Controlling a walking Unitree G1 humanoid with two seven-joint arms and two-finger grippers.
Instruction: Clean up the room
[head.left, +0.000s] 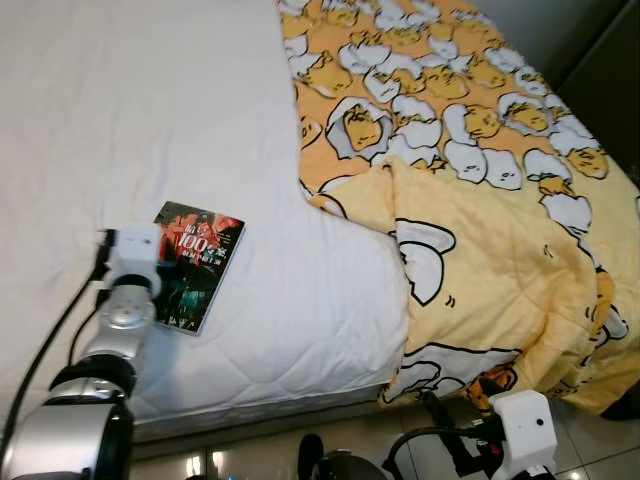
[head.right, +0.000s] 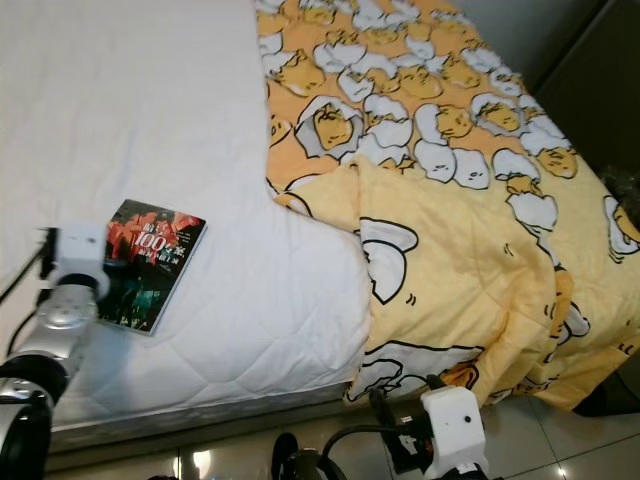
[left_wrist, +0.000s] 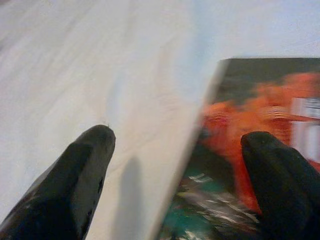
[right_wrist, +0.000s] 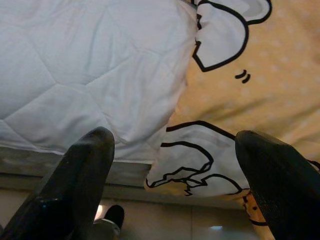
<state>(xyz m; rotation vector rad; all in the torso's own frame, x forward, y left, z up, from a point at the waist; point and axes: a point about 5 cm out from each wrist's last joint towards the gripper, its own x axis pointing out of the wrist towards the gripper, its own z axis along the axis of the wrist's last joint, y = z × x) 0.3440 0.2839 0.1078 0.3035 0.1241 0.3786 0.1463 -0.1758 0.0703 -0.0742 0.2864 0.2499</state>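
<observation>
- Nearest the camera is the right gripper (right_wrist: 175, 165), hanging low in front of the bed's near edge over the glossy floor (head.left: 250, 455); its two black fingers (right_wrist: 80, 185) are spread wide and hold nothing.
- Right wrist view: between those fingers lie the hem of the white quilted mattress cover (right_wrist: 85, 80) and the drooping edge of the yellow blanket (right_wrist: 260, 90).
- Left gripper (left_wrist: 180, 165) reaches over the bed (head.left: 150, 120) near its front left corner, with the silver arm (head.left: 110, 340) stretched up from below.
- Its fingers (left_wrist: 85, 170) stand apart and grasp nothing: one hovers over the white cover just beside the book, the other over the book's printed cover. Neither one touches.
- One book (head.left: 198, 265) lies flat on the white cover, close to the bed's front edge and toward its left side; the jacket is dark with red-orange figures and white lettering.
- One yellow blanket (head.left: 470, 150), printed with white-and-yellow cartoon figures, covers the bed's right side and is rumpled at the front right corner, where it spills over the edge toward the floor.
- Nothing here serves as a container; the book rests directly on the bed.
</observation>
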